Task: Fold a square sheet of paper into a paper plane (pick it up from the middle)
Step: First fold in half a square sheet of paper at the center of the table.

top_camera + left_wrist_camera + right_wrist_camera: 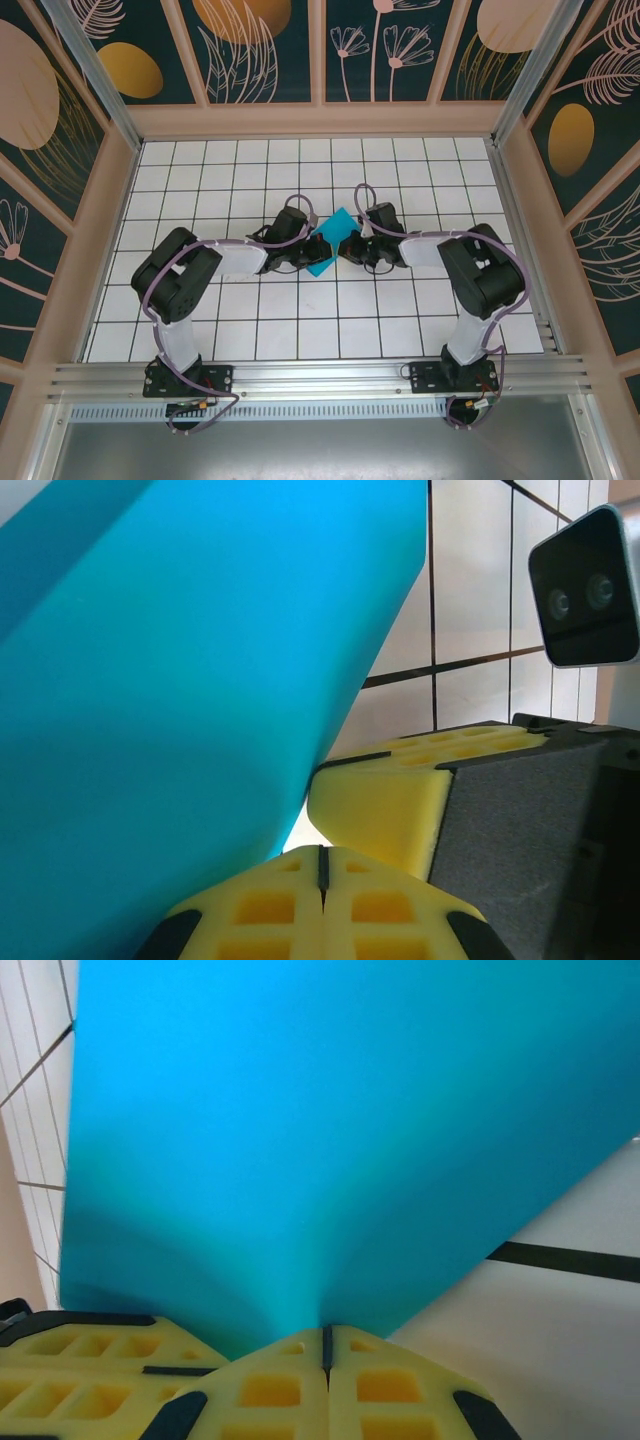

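The square sheet of paper [331, 241] is teal-blue and stands lifted and bent off the tiled table [250, 330], between my two grippers at the middle. My left gripper [307, 250] is at its left side and my right gripper [351, 246] at its right, tips almost meeting. In the right wrist view the sheet [340, 1140] rises straight out of the seam of my shut right gripper [326, 1332]. In the left wrist view the sheet [180, 680] runs down to the tip of my shut left gripper [322, 855]. The right gripper's yellow fingers [385, 800] sit just beyond.
The right arm's wrist camera [585, 590] hangs close, at the upper right of the left wrist view. Wooden-framed patterned walls [110, 200] enclose the table on three sides. A metal rail [320, 375] with both arm bases runs along the near edge.
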